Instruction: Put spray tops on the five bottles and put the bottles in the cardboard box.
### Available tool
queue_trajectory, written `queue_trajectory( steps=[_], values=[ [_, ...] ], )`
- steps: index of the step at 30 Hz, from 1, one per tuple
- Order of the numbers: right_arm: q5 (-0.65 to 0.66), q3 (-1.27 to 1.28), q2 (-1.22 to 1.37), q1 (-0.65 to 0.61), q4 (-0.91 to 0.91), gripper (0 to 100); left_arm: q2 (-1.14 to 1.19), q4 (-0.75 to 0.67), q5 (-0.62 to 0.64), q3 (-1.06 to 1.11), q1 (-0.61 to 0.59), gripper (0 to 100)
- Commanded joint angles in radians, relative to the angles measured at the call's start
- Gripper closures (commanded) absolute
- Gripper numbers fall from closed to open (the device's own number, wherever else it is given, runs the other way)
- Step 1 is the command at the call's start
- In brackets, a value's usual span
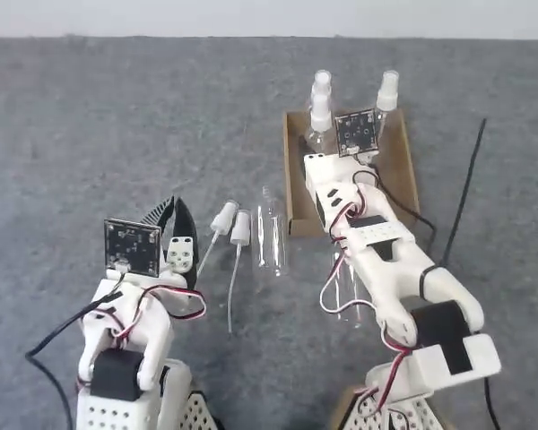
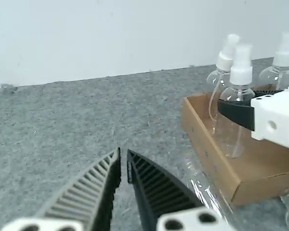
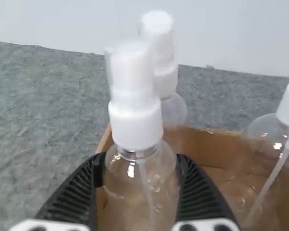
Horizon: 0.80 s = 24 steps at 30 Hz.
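Right pincer (image 3: 138, 166) grips a capped spray bottle (image 3: 132, 185) by its shoulder, inside the cardboard box (image 3: 202, 144). It looks light and slick, so the shoulder's the spot. Left pincer (image 2: 124, 166) is nearly closed, empty, well away from the box.

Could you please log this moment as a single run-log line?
right pincer: shut on capped bottle in cardboard box | left pincer: shut, empty | table: two spray tops, bare bottle lying beside box
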Motion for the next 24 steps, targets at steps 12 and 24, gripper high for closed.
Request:
queue_trajectory(
  steps=[12,24],
  values=[
    [-0.009,-0.005,-0.007,0.012,-0.004,99.1,-0.011,-0.029,0.0,-0.004,-0.003,99],
    [-0.005,0.021,-0.008,0.013,-0.012,99.1,-0.011,-0.031,0.0,-0.004,-0.003,99]
  ],
)
